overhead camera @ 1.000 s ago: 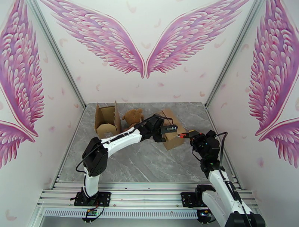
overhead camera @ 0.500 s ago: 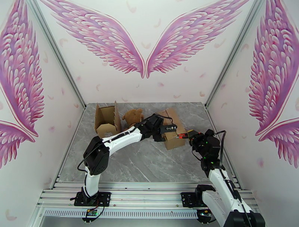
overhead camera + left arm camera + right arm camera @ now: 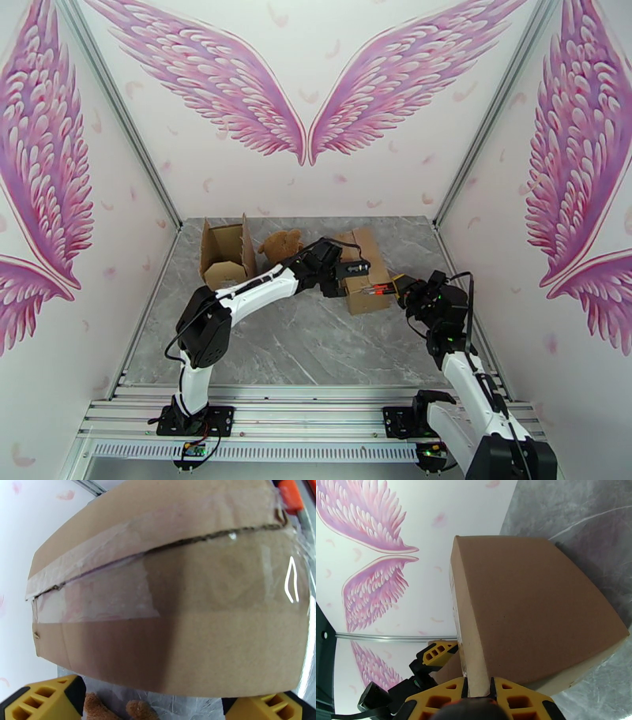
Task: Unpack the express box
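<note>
Cardboard is probably handling stiff, light: I am favouring sidewall holds on express box (image 3: 177,638), left gripper (image 3: 156,701) fully spread, right gripper (image 3: 478,689) pinching orange tool (image 3: 379,290).

Bright, soft light from above fills the top view; the box (image 3: 365,267) throws only a faint shadow on the table (image 3: 316,347) in front of it. In the left wrist view the box (image 3: 170,598) is near, soft and bowed, with white glare on its tape (image 3: 98,594) and shade underneath. In the right wrist view the box (image 3: 537,614) is sharp, with dark shadow to its right.
</note>
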